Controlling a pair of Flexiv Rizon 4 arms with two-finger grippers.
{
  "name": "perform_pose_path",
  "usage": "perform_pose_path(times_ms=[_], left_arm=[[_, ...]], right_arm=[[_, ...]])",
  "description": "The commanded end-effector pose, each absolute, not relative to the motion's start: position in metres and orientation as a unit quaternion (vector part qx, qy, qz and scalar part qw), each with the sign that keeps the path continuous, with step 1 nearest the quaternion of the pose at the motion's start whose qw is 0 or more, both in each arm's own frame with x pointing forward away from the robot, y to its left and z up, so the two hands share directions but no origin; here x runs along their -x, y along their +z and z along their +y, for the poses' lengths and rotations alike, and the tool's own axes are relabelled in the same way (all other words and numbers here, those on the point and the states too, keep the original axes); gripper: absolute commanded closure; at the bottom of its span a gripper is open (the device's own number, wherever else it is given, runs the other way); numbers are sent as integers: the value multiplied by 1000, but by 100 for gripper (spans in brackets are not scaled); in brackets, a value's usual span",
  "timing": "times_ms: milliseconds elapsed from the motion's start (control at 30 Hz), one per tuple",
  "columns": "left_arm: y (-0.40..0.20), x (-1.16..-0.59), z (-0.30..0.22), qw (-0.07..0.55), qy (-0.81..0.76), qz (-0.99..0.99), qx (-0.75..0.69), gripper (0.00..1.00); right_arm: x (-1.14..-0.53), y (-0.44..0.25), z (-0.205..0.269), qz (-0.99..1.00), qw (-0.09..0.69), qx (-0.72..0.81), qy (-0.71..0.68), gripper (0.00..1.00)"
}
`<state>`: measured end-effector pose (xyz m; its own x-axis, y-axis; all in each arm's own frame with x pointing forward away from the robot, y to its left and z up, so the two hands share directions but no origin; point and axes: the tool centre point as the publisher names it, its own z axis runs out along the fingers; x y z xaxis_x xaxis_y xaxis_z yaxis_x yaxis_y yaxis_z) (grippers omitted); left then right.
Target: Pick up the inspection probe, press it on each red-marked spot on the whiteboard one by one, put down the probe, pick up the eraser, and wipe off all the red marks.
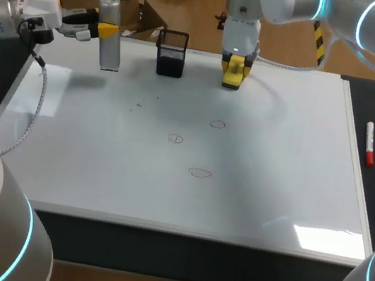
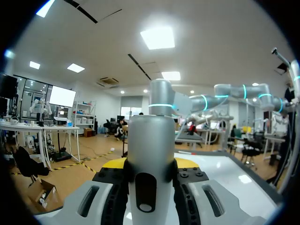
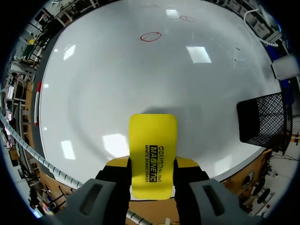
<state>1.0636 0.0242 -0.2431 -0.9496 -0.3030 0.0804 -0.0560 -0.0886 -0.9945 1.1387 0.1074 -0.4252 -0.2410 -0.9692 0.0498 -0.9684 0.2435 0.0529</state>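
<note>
The silver cylindrical probe [image 1: 111, 39] stands upright over the whiteboard's [image 1: 276, 169] far left corner. My left gripper [image 1: 104, 29] is shut on its upper part. In the left wrist view the probe [image 2: 151, 154] fills the gap of the left gripper [image 2: 150, 165], with both fingers against it. The yellow eraser [image 1: 233, 73] is at the board's far edge, with my right gripper [image 1: 235, 66] shut on it from above. In the right wrist view the eraser [image 3: 153, 147] sticks out ahead of the right gripper [image 3: 153, 164]. Three red marks [image 1: 218, 124] [image 1: 175, 138] [image 1: 200, 173] lie mid-board; one red mark [image 3: 151, 36] shows far ahead of the eraser.
A black mesh basket [image 1: 172, 52] stands on the board's far edge between the probe and the eraser; the basket [image 3: 265, 122] sits beside the right gripper. A red marker [image 1: 370, 143] lies on the dark mat right of the board. A cable [image 1: 35, 109] hangs from my left arm.
</note>
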Motion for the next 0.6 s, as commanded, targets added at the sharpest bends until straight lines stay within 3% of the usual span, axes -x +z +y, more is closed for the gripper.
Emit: perform_pose_path(times_ms=[33, 600], left_arm=[[-242, -1063, 24, 86, -726, 669, 134, 100], [-242, -1063, 24, 86, -726, 669, 134, 100]], right_arm=[[-1121, -397, 85, -792, 21, -610, 9, 100], [-1071, -370, 11, -834, 10, -551, 22, 100]])
